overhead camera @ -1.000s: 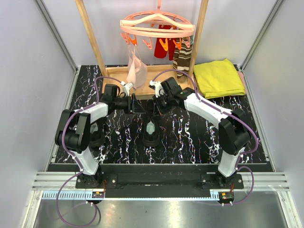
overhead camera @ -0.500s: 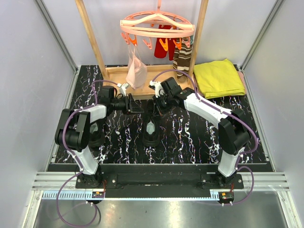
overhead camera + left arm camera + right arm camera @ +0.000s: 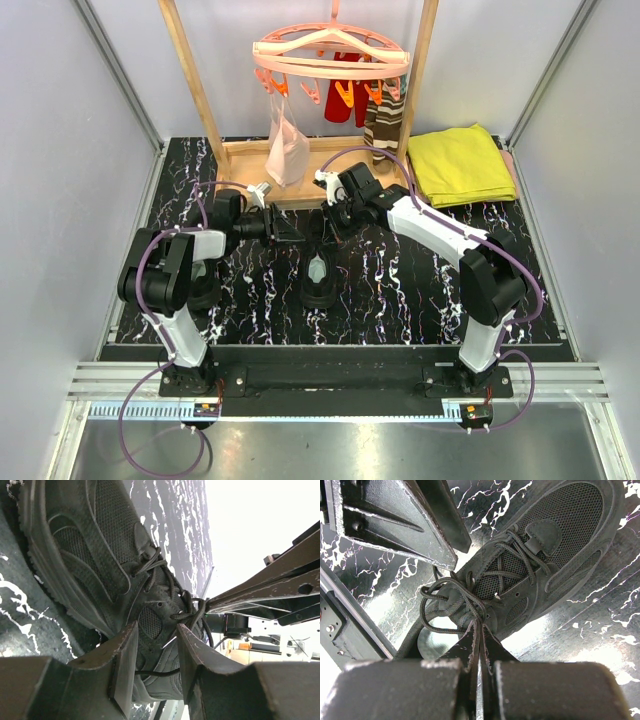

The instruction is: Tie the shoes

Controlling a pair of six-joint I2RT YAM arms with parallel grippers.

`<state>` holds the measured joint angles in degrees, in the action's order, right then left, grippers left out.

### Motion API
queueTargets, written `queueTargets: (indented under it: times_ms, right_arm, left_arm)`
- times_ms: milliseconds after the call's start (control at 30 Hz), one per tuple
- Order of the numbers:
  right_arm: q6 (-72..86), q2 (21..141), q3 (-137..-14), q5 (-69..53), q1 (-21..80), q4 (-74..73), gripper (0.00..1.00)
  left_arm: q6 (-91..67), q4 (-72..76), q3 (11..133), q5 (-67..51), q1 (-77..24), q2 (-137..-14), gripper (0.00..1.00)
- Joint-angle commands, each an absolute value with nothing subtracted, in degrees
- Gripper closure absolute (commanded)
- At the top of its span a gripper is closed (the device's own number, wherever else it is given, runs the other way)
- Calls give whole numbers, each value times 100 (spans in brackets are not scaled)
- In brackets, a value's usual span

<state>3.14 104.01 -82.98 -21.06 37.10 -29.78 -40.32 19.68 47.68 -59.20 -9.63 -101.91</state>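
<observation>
Jaws of right gripper point(image 3: 479, 626) pinched tight on laces point(image 3: 447, 597) of shoe point(image 3: 560, 540); left gripper point(image 3: 157, 630) jaws partway apart, one lace strand point(image 3: 155, 672) crossing gap, contact unclear.

The left arm point(image 3: 195, 243) and the right arm point(image 3: 425, 228) are each built of white-shelled links joined by bulky, rounded black joint housings, and each is carried on a black base point(image 3: 190, 376) with a small white fitting at the wrist. A thin purple cable point(image 3: 135, 268) is run in loose loops along the outside of each arm. The left fingers point(image 3: 125, 675) and the right fingers point(image 3: 469, 655) are shaped as flat, tapering blades of dark metal, scuffed and scratched pale along the edges.
</observation>
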Motion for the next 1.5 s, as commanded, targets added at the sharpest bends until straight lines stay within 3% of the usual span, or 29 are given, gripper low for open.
queueTargets:
  times_ms: [0,267,400,667,1100,1300,1367,1400,1467]
  right_arm:
    - [290,10354,-8455,-2145,3683,-2848,100]
    - [290,10371,-8481,-2136,3674,-2856,100]
    - [290,10380,-8490,-2127,3683,-2856,100]
    - [290,10406,-8508,-2127,3683,-2848,100]
    - [299,10424,-8525,-2127,3691,-2856,100]
    - [290,10424,-8543,-2145,3691,-2848,100]
    - [290,10433,-8543,-2145,3691,-2848,100]
    - [290,10424,-8534,-2145,3683,-2856,100]
    - [290,10424,-8525,-2153,3674,-2848,100]
  left_arm:
    - [-4394,2698,4729,-6117,-949,-10248,61]
    - [-4693,3041,4702,-6223,-941,-10318,63]
    - [-4658,3032,4597,-6205,-905,-10283,58]
    - [-4614,3014,4395,-6231,-888,-10195,58]
    - [-5334,4025,4228,-6363,-888,-10257,76]
    - [-5405,4131,4228,-6372,-870,-10248,94]
    - [-5388,4105,4219,-6372,-853,-10239,93]
    - [-5292,3983,4219,-6363,-826,-10231,85]
    - [-5238,3903,4210,-6363,-800,-10222,83]
